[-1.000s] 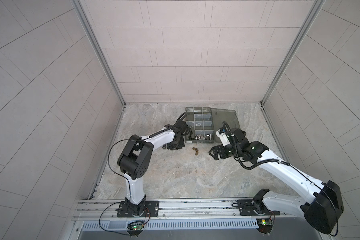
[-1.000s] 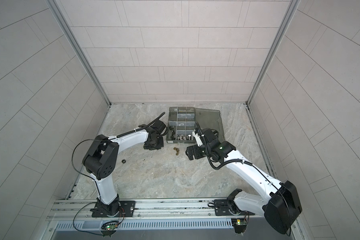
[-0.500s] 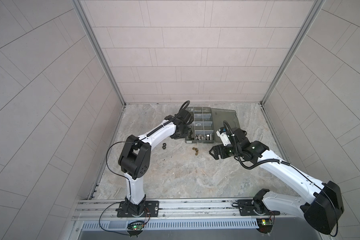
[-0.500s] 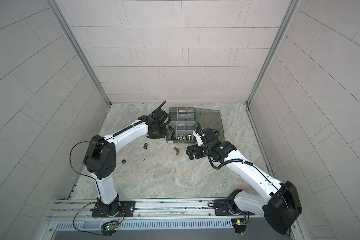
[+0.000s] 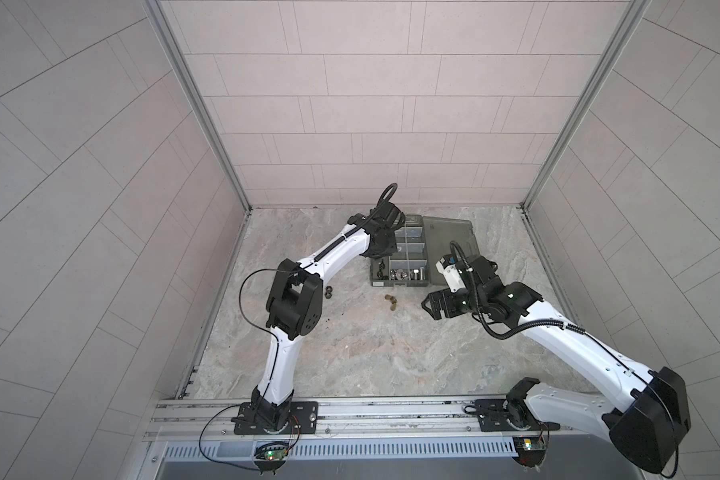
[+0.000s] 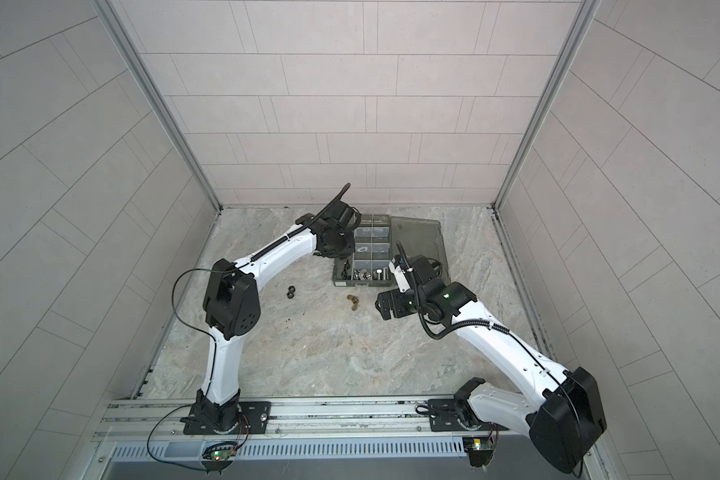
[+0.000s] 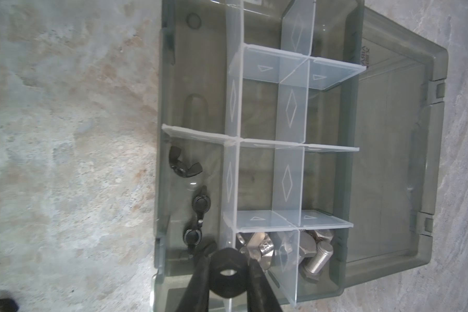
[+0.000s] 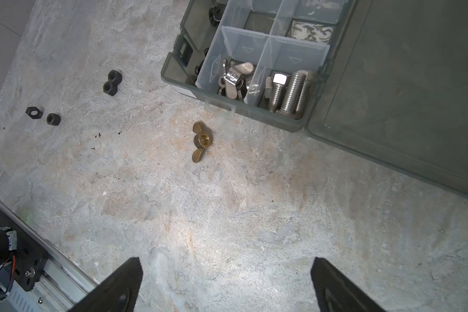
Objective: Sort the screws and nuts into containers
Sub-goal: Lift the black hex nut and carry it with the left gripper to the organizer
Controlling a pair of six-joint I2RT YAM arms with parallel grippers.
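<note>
My left gripper [image 7: 229,258] is shut on a black hex nut [image 7: 227,286] and hangs over the near end of the smoky-grey box [image 7: 159,167], above the divider between two containers. One holds black wing nuts [image 7: 185,167], the other silver wing nuts [image 7: 260,247]. The screws [image 8: 289,90] lie in the corner container. In both top views this gripper [image 5: 382,249] is at the box's [image 5: 398,284] left edge. A brass wing nut [image 8: 200,140] lies on the floor before the box. My right gripper [image 8: 226,272] stands open and empty above bare floor, short of it.
Several black nuts [image 8: 112,81] [image 8: 53,118] lie loose on the marble floor left of the box, seen too in a top view [image 5: 328,291]. The box lid [image 8: 416,94] lies open flat on the right side. Brass pieces [image 6: 353,302] sit between both grippers [image 6: 385,305].
My left arm has lifted from the floor left of the box and swung back over its left edge with the black nut. Several black nuts now show on the floor. The right arm has barely moved.
</note>
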